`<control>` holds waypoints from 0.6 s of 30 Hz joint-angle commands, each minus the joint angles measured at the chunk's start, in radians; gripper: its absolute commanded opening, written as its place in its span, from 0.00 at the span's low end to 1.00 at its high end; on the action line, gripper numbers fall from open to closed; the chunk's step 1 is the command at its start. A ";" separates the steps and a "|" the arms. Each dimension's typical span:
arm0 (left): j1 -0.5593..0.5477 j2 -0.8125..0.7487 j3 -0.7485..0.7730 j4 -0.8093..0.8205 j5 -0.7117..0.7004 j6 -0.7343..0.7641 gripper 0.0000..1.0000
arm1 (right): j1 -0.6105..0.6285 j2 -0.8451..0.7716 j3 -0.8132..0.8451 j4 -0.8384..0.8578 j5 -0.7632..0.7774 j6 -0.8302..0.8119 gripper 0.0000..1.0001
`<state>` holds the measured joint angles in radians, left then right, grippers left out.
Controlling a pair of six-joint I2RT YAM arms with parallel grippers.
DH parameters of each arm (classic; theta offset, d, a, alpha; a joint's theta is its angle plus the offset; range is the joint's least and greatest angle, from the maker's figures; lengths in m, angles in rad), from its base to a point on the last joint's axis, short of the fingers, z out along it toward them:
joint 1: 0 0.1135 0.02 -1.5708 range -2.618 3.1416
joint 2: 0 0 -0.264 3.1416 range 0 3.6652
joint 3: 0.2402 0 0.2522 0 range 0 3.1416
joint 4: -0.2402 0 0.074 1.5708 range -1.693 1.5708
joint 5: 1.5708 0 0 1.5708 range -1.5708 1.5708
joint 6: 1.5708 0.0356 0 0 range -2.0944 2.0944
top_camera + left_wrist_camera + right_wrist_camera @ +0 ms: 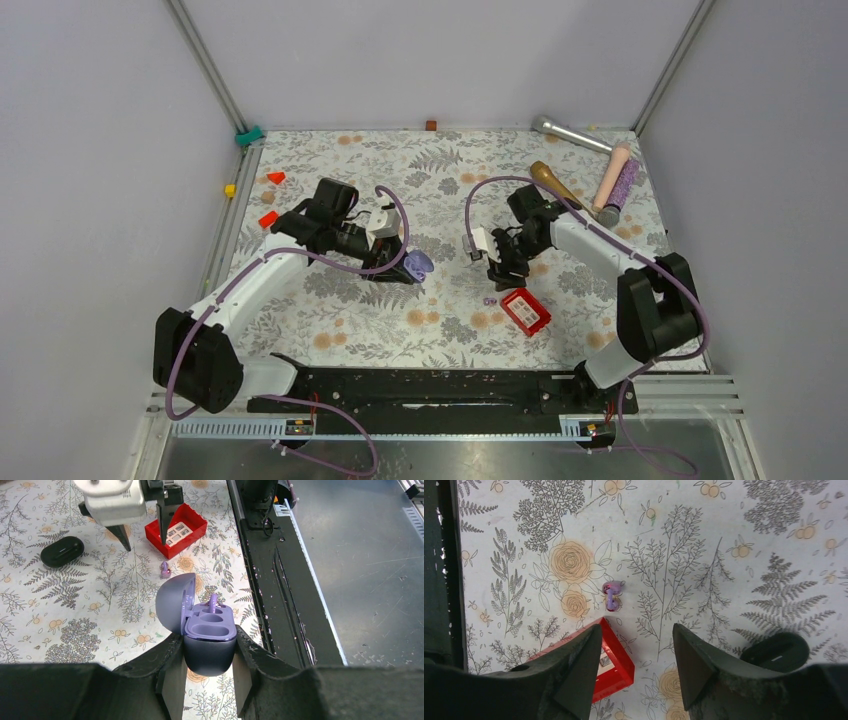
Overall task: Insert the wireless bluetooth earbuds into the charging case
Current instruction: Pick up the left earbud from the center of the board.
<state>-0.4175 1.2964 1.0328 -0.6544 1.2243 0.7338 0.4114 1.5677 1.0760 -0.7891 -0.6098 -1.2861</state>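
Observation:
My left gripper is shut on the lower shell of an open purple charging case, seen in the top view near the table's middle. One pale purple earbud stands in the case's far slot; the near slots look empty. A second pale purple earbud lies loose on the table, just ahead of my right gripper, which is open, empty and hovering over it. A closed black case lies beside the right finger. No black earbuds show.
A red tray lies right next to the loose earbud, under my right gripper's left finger. A silver microphone, a gold microphone and a pink roller lie at the back right. Small red blocks sit far left.

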 commanded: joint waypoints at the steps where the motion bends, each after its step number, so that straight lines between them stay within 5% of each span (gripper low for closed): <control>1: 0.002 -0.034 0.035 0.016 0.053 0.029 0.00 | 0.001 0.041 0.012 -0.036 -0.010 -0.022 0.58; 18: 0.001 -0.028 0.036 0.017 0.056 0.027 0.00 | 0.096 0.105 -0.010 -0.018 0.136 -0.010 0.62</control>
<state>-0.4179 1.2964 1.0328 -0.6548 1.2274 0.7338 0.4732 1.6562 1.0676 -0.8028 -0.5220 -1.3025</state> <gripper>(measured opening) 0.338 0.614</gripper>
